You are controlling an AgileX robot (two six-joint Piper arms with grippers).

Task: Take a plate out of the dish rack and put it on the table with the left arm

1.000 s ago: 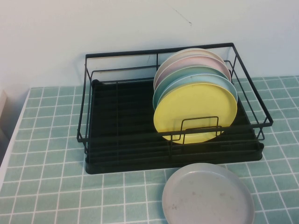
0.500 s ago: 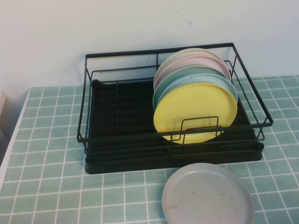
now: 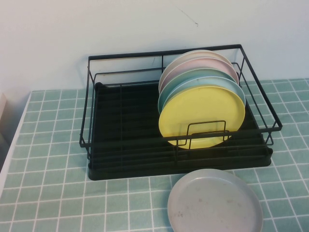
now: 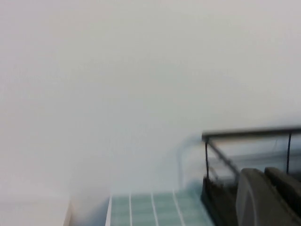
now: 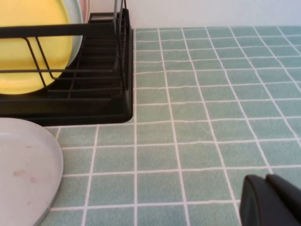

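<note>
Table (image 3: 48,145): mint-green tiled surface; we see bare tiles to the robot's left of the rack and in front of it on that side, which we judge the best landing room for the plate.
Dish rack (image 3: 120,140): black wire frame on a ribbed tray, set against the white wall; its left half stands empty, giving us a clear way in from that side.
Grey speckled plate (image 3: 215,200): lies flat on the tiles just in front of the rack's right half; we would set down well apart from it.
Plate (image 3: 202,116): the yellow one stands on edge at the front of a row of plates in the rack's right half, its lower part behind a small wire loop and the front rail.
Step in hand: reaching has not yet brought the arm into the high view; we judge that the plate's upper rim should be pinched and lifted straight up until it clears the loop and rail, then carried leftward.
Left gripper (image 4: 270,197): near the rack's left rear corner, facing the wall; only a dark finger edge shows, but the jaws are shut and empty.
Right gripper (image 5: 273,200): low over bare tiles to the rack's right; jaws likewise shut and empty.
</note>
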